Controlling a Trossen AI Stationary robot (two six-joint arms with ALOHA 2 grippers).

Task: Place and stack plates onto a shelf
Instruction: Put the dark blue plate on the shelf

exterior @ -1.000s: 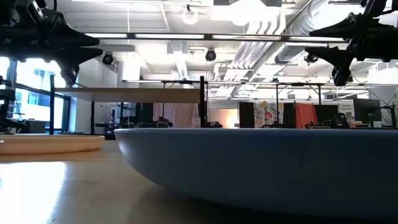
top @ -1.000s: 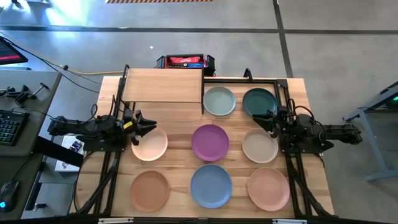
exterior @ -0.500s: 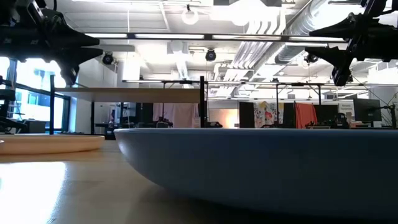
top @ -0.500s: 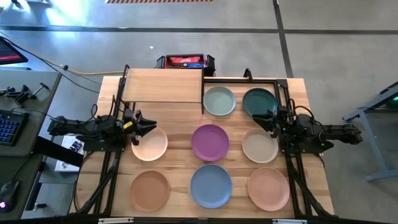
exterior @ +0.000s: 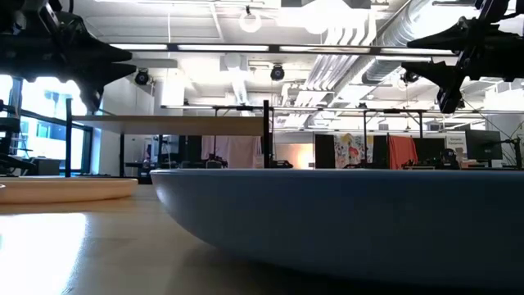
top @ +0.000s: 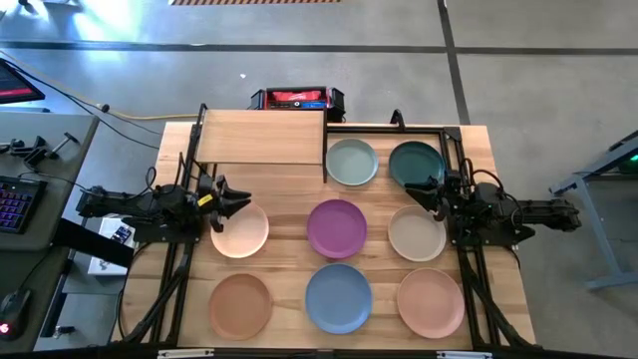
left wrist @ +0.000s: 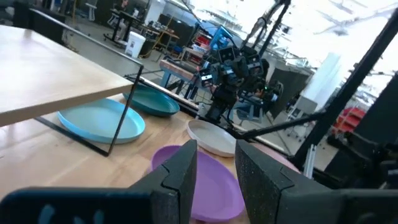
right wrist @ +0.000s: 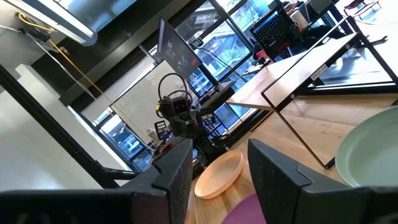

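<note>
shelf: the raised light-wood shelf [top: 261,138] is seen at the far-left part of the table [top: 478,140], nothing resting on it, so no plate has been put up there yet
far row: the pale grey-green plate [top: 352,163] is parked just right of the shelf, with the dark teal plate [top: 414,162] beside it
middle row: the peach plate [top: 240,230] on the left, the purple plate [top: 337,228] in the centre, the beige plate [top: 416,234] on the right
near row: the terracotta brown plate [top: 240,305], the blue plate [top: 338,297] and the salmon pink plate [top: 431,301], left to right, all flat on the wood and kept apart from each other
left gripper: the left gripper [top: 242,201] is held in the air over the far edge of the peach plate, fingers parted a little with nothing between them
right gripper: the right gripper [top: 409,189] is held up between the dark teal and beige plates, fingers only partly open, nothing gripped
low view: mostly filled by the blue plate's rim, both arms seen well above the tabletop
</note>
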